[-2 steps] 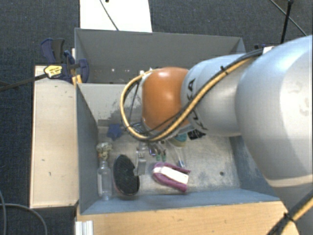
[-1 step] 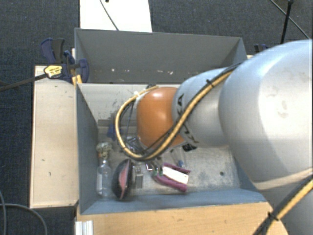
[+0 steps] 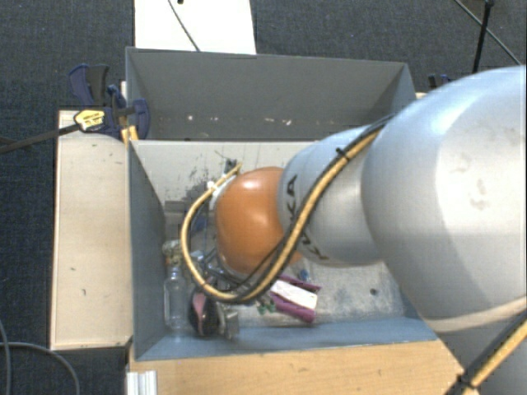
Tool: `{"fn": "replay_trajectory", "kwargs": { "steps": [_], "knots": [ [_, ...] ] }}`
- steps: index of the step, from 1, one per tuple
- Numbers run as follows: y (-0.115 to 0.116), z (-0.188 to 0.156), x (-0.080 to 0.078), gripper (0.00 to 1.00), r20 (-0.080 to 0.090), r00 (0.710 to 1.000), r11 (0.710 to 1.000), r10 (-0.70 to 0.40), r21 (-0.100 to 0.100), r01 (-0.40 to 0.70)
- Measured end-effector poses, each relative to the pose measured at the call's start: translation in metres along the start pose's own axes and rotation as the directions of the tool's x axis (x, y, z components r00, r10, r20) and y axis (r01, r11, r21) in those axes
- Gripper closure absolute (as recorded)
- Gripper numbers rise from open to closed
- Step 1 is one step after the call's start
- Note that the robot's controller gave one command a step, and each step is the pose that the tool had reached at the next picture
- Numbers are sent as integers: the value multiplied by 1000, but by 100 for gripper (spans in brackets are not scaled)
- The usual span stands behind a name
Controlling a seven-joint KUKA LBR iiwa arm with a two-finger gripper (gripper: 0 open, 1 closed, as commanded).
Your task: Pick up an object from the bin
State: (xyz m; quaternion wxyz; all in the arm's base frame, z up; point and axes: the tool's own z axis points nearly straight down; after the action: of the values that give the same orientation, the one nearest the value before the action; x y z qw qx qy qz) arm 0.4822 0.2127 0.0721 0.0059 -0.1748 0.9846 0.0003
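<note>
Camera view: arm in from the right, orange cover low over the middle of the bin, a little left of centre, looped cable round it. Open or shut beneath that cover: cannot tell. Nearest below: clear bottle by the left wall, magenta-and-white packet to the right, dark pinkish lump between (kind unclear). Likely trouble: smooth bottle slipping against the wall; cable snagging clutter on lifting; two crowded things pinched together.
</note>
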Motion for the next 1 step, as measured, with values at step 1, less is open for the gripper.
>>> {"fn": "replay_trajectory", "kwargs": {
  "steps": [1],
  "knots": [
    [0,2,3,100,-11,1000,1000,6,0,-6]
  ]
}}
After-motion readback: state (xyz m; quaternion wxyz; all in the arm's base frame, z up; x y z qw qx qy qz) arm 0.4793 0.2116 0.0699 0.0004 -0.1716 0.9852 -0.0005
